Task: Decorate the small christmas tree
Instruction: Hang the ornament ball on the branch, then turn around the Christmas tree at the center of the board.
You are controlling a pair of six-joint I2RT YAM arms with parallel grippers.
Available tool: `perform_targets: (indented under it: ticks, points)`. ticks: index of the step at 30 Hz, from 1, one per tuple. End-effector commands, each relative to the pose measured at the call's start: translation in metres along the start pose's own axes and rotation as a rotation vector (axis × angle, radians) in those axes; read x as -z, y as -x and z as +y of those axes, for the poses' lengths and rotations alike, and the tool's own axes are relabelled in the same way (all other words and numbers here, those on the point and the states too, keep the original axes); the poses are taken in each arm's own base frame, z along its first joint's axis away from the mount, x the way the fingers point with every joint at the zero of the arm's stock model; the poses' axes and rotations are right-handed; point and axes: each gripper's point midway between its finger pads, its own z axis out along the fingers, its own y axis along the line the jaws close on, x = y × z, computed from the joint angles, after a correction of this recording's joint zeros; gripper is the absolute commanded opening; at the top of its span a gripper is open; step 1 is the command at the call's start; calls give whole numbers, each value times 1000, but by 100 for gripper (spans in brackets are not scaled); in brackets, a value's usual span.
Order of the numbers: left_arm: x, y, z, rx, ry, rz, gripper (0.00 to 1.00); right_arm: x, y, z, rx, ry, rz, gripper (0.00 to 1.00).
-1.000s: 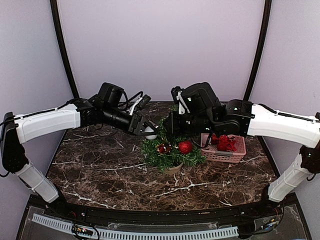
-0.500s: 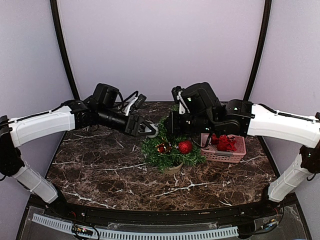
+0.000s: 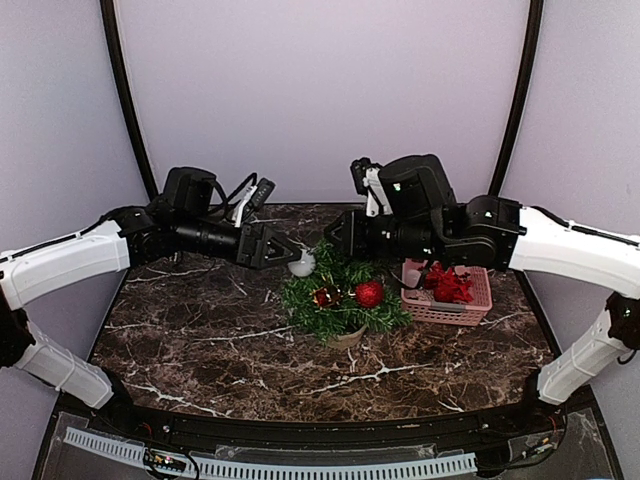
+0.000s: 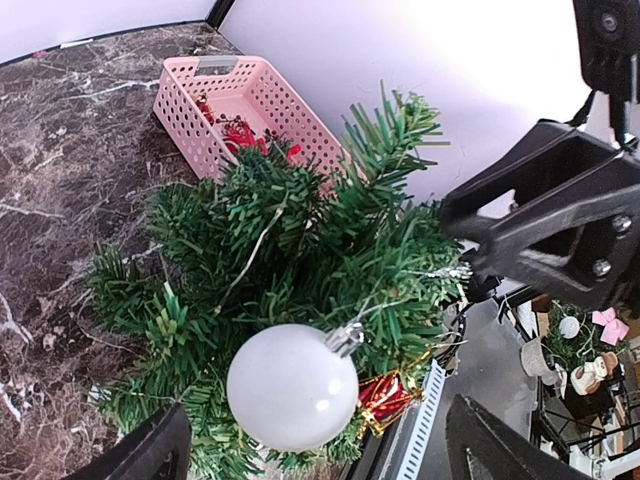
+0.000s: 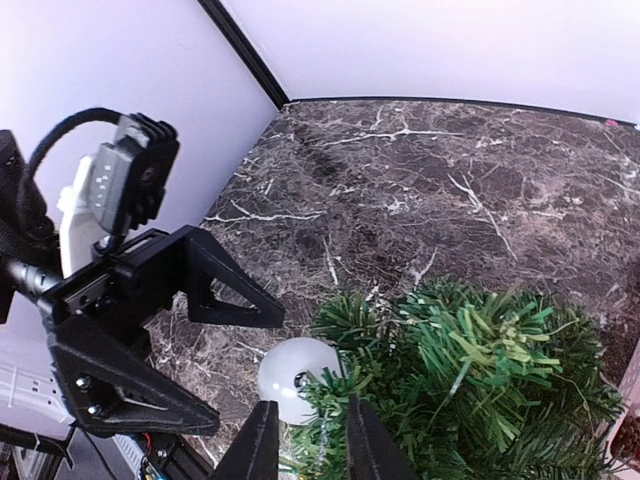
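The small christmas tree [image 3: 345, 300] is wearing a white bauble [image 4: 292, 387]; left gripper [image 3: 288, 246] gaping empty, right gripper [image 5: 308, 440] barely ajar, maybe snagging needles; retreat gently.

White shells and black joints clad the left arm [image 3: 80, 262] and right arm [image 3: 570, 250]; a black cable [image 3: 235, 188] loops at upper left; screws stud the left gripper's [image 5: 250, 368] triangular black fingers [image 5: 110, 385].

Glossy, dark, white-veined stone finish on tabletop [image 3: 200, 340]. Stiff matt plastic needles on small christmas tree [image 4: 300, 240]. Smooth satin surface on white ball [image 4: 292, 387] (silvery metal cap on top). Rough glitter on red ball [image 3: 370, 293]. Smooth moulded pink plastic lattice for basket [image 4: 190, 100]. Matt black plastic on left gripper [image 3: 292, 250], with bright screw heads.
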Motion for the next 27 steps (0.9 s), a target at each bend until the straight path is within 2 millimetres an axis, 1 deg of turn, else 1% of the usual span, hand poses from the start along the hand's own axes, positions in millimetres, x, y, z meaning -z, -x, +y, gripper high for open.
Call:
perform_targets:
  ticks: [1, 4, 6, 9, 11, 12, 13, 15, 16, 17, 18, 19, 20, 21, 22, 23, 24, 25, 26, 27]
  points:
    - [10, 8, -6, -9, -14, -58, 92, 14, 15, 18, -9, 91, -63, 27]
    - [14, 9, -6, -9, -3, -79, 92, 19, 18, 21, 2, 113, -76, 33]
    - [18, 12, -4, -7, 17, -102, 92, 26, 23, 23, 18, 120, -89, 37]
    - [26, 15, 1, 22, 58, -156, 92, 44, 35, 19, 18, 117, -138, 44]
    - [32, 12, 7, 59, 87, -184, 92, 55, 42, 11, 6, 98, -176, 51]
    - [34, 6, 11, 77, 99, -185, 92, 59, 44, 1, -11, 73, -193, 53]
    - [39, 6, 12, 107, 113, -207, 92, 61, 48, -13, -38, 43, -207, 54]
    - [41, -13, 28, 185, 147, -210, 92, 65, 50, -40, -94, -1, -211, 55]
    - [42, -18, 31, 208, 153, -216, 92, 67, 48, -55, -118, -18, -210, 56]
    - [44, -28, 36, 253, 155, -229, 91, 70, 45, -67, -139, -26, -215, 57]
    - [45, -32, 38, 275, 157, -239, 91, 70, 38, -84, -164, -52, -212, 58]
    - [46, -46, 44, 313, 158, -240, 91, 71, 31, -98, -187, -70, -209, 59]
    - [46, -50, 47, 327, 162, -252, 91, 72, 25, -112, -209, -86, -206, 59]
    - [44, -66, 57, 366, 178, -236, 90, 70, 17, -129, -241, -108, -194, 59]
    - [44, -72, 62, 381, 188, -237, 90, 69, 9, -140, -267, -110, -183, 57]
    - [40, -87, 70, 414, 201, -218, 88, 67, 3, -150, -293, -105, -176, 54]
    - [39, -89, 71, 418, 190, -228, 88, 66, -5, -158, -321, -99, -169, 51]
    - [35, -104, 79, 448, 197, -209, 86, 64, -13, -163, -341, -92, -158, 50]
    - [34, -103, 79, 452, 183, -223, 85, 63, -22, -168, -362, -94, -143, 48]
    - [31, -111, 85, 462, 196, -210, 82, 62, -33, -173, -381, -98, -122, 45]
